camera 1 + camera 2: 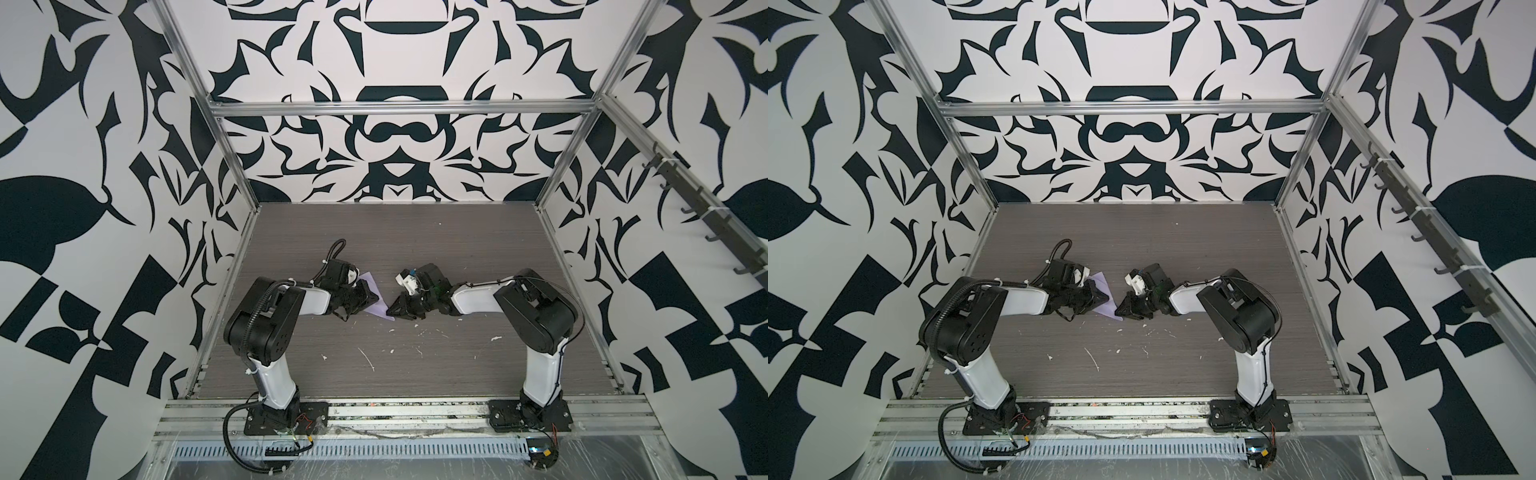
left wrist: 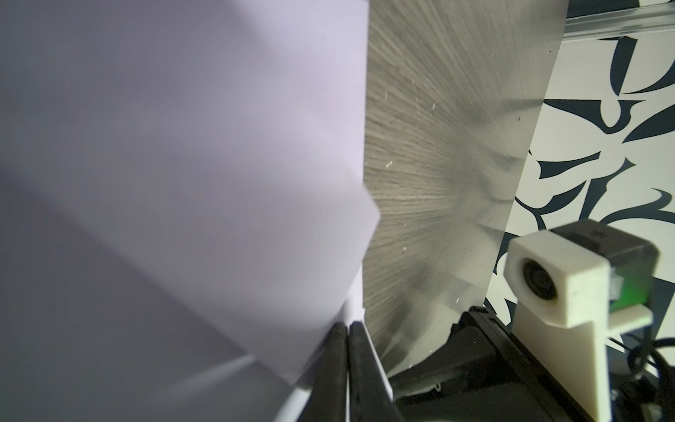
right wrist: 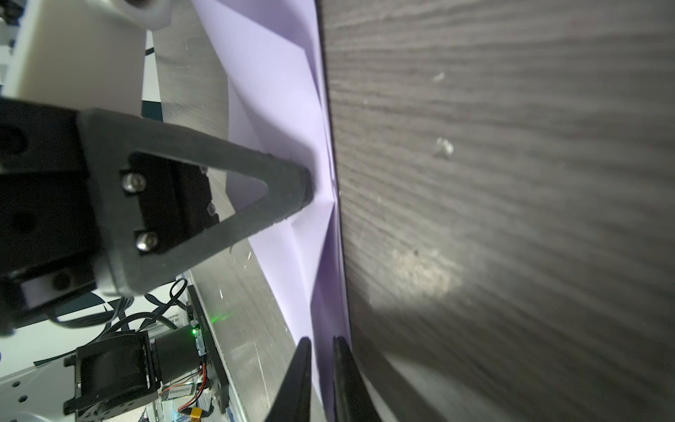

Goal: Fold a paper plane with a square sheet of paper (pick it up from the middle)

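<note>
The lilac sheet of paper [image 1: 380, 310] is folded into a slim pointed paper plane and lies on the grey table between the two arms, in both top views [image 1: 1108, 309]. My left gripper [image 2: 347, 326] is shut on one edge of it, the fingers pressed together with paper between them; the folds [image 2: 182, 146] fill much of the left wrist view. My right gripper [image 3: 323, 342] stands at the paper's near tip [image 3: 285, 109], its jaws slightly apart with the paper running through the narrow gap. A left finger [image 3: 233, 197] shows in the right wrist view, pressed on the paper.
Small white flecks [image 1: 371, 362] are scattered on the table in front of the grippers. Patterned walls and a metal frame [image 1: 399, 109] enclose the table. A hook rail [image 1: 706, 216] runs along the right wall. Both arm bases sit on the front rail [image 1: 407, 409].
</note>
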You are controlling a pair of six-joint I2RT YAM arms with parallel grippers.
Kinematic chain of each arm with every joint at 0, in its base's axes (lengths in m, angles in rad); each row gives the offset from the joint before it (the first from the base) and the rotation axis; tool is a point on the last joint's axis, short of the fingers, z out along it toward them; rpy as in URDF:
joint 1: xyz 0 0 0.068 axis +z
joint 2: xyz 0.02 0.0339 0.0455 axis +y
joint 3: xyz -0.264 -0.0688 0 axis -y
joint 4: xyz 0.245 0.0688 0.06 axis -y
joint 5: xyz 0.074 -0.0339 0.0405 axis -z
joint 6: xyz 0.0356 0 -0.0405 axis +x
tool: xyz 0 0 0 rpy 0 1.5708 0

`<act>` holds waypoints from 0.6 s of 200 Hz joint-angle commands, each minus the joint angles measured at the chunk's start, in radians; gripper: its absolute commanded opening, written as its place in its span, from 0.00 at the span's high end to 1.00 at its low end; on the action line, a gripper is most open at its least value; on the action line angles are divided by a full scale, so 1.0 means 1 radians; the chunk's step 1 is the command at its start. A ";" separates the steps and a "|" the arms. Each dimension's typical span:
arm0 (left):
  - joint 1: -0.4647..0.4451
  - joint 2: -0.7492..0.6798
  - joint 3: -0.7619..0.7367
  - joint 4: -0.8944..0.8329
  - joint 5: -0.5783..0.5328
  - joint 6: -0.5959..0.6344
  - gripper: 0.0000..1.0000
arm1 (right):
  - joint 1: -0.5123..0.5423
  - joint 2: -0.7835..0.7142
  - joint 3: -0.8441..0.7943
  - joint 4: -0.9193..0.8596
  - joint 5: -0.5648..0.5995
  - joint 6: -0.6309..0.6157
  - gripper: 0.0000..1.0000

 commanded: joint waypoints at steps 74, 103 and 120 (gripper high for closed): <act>-0.003 0.020 -0.018 -0.014 -0.012 0.013 0.91 | 0.004 -0.025 0.041 -0.127 0.028 -0.054 0.90; -0.002 0.016 -0.018 -0.016 -0.016 0.012 0.89 | 0.008 0.001 0.040 -0.161 0.045 -0.087 0.92; -0.003 0.016 -0.019 -0.019 -0.017 0.011 0.89 | 0.009 0.019 0.051 -0.200 0.068 -0.110 0.93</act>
